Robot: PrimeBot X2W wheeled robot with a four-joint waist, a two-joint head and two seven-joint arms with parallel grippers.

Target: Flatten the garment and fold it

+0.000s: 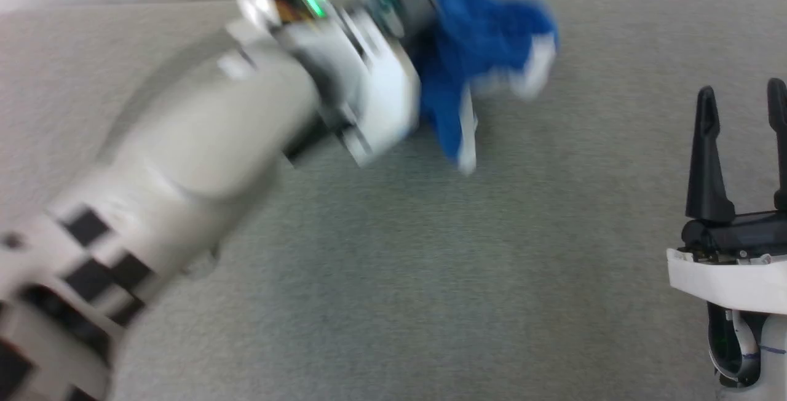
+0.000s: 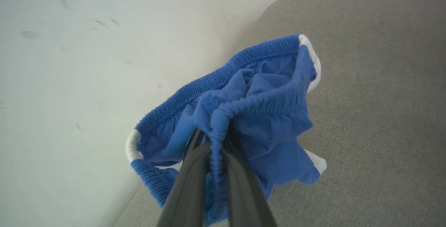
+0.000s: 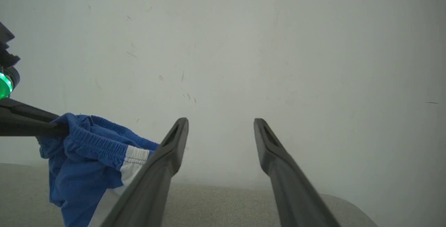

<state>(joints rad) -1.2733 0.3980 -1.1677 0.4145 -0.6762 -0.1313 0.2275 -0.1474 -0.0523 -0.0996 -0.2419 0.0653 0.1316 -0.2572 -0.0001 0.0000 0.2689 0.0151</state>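
Observation:
The garment [image 1: 479, 50], bright blue shorts with white trim, hangs bunched in the air above the far middle of the grey table. My left gripper [image 2: 216, 143] is shut on its gathered elastic waistband, and the blue cloth [image 2: 258, 115] droops around the two dark fingers. From the right wrist view the garment [image 3: 87, 157] dangles at the left from the left gripper's dark finger [image 3: 28, 120]. My right gripper [image 1: 741, 103] stands open and upright at the table's right side, well apart from the cloth, with nothing between its fingers [image 3: 167, 150].
A grey fabric-covered table [image 1: 393, 266] spreads below, with a rounded far corner [image 2: 278, 2]. A pale wall [image 3: 244, 46] rises just behind it. My blurred left forearm [image 1: 172, 161] crosses the left half of the head view.

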